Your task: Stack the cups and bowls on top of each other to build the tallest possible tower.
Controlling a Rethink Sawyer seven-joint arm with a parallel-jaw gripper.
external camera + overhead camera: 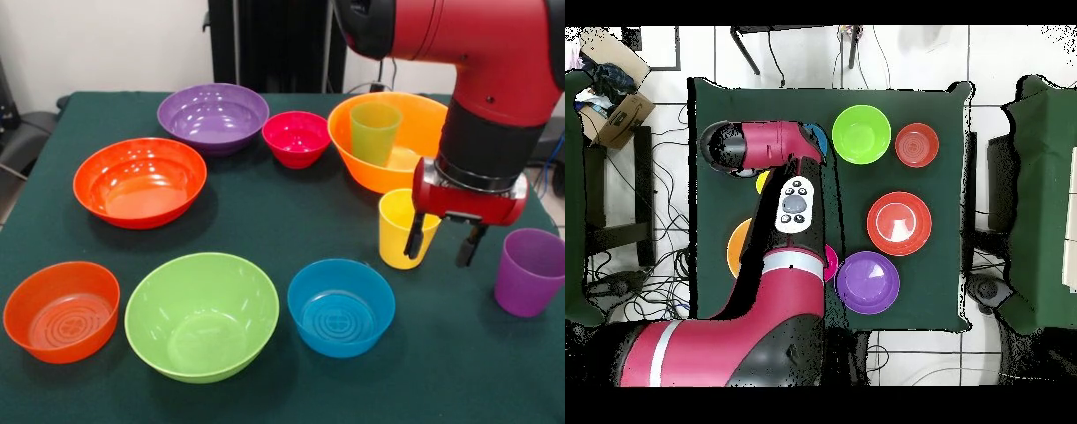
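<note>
Lime bowl (201,315): nearest front camera, unstacked.
Gripper (446,243): released, one finger overlapping yellow cup (403,228).
Green cup (374,132): inside far orange bowl (388,141).
Risk: I'd tip yellow cup descending off-centre.

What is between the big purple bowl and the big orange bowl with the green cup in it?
The small pink bowl sits between the purple bowl and the orange bowl, shown in the front view.
</note>
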